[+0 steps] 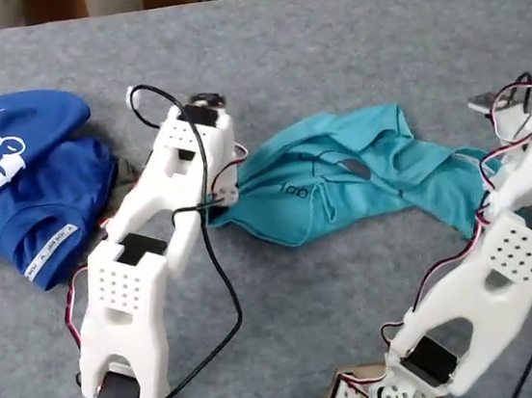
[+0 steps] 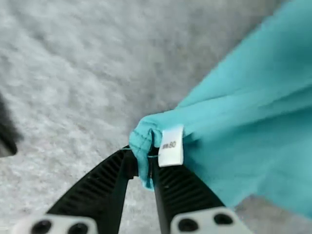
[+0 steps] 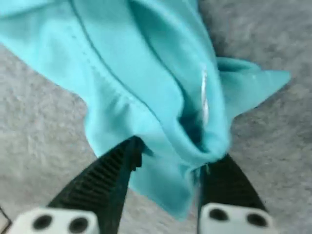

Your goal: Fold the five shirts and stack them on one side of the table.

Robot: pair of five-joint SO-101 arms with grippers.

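Pinching the teal shirt (image 1: 342, 185) by a hem corner just beside its white tag (image 2: 171, 146), my left claw (image 2: 142, 168) is pressed together on the cloth. My right claw (image 3: 173, 156) stands spread, astride a bunched fold at the shirt's other end. The shirt lies crumpled in the middle of the table (image 1: 325, 46), and the blue shirts (image 1: 42, 197) sit piled at one side. I judge this to be the flattening step. Next, my right claw must close, then both should draw apart.
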